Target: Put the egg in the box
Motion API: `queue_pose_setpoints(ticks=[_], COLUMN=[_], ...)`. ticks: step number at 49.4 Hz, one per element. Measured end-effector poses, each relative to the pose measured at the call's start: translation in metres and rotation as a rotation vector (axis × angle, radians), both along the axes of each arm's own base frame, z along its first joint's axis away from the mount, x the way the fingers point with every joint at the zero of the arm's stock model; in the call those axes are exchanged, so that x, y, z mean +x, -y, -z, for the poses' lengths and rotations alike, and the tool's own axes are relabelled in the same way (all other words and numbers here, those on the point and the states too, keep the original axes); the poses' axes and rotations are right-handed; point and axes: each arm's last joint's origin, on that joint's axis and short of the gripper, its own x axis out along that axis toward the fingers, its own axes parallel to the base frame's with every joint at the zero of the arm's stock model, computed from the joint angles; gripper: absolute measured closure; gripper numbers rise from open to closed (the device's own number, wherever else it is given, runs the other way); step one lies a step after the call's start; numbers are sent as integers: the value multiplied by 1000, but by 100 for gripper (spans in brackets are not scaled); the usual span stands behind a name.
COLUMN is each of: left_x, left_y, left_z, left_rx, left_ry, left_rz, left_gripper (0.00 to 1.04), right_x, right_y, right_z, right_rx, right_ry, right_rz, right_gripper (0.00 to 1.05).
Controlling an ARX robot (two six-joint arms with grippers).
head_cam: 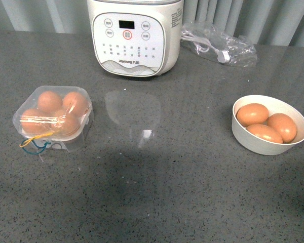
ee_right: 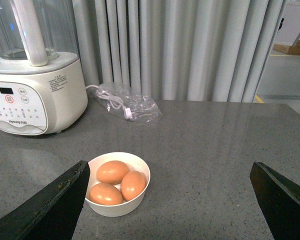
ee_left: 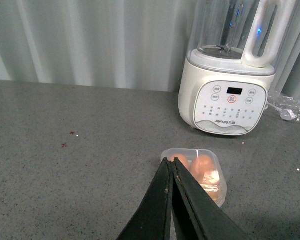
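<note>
The box [head_cam: 53,119], a clear plastic egg case with its lid down, sits at the left of the grey table with several orange-brown eggs inside and yellow and blue strings at its front. It also shows in the left wrist view [ee_left: 202,172], just beyond my left gripper [ee_left: 170,167], which is shut and empty. Three eggs [head_cam: 266,124] lie in a round white bowl [head_cam: 269,146] at the right. In the right wrist view the bowl [ee_right: 119,209] with its eggs [ee_right: 115,182] sits by one finger of my open, empty right gripper [ee_right: 170,172]. Neither gripper shows in the front view.
A white Joyoung blender [head_cam: 134,35] stands at the back centre of the table. A crumpled clear plastic bag [head_cam: 220,43] with a white cord lies at the back right. Grey curtains hang behind the table.
</note>
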Motion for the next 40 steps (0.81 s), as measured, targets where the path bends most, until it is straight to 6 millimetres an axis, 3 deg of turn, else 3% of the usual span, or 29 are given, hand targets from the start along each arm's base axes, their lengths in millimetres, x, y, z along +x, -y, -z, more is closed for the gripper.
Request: queue_pose_setpoints(ticks=[13,28,37,40], left_x=[-12,-12,-12,-12], left_y=[0,0,0,0], left_z=[3,3,3,3], left_rx=[0,0,0,2], left_ry=[-6,-6,-6,-6], left_rz=[0,0,0,0], left_gripper=[101,49,8,7], right_x=[0,0,0,0], right_y=[0,0,0,0], right_z=[0,0,0,0], right_rx=[0,0,0,0], right_ry=[0,0,0,0], right_rz=[0,0,0,0], right_gripper=[7,7,7,7])
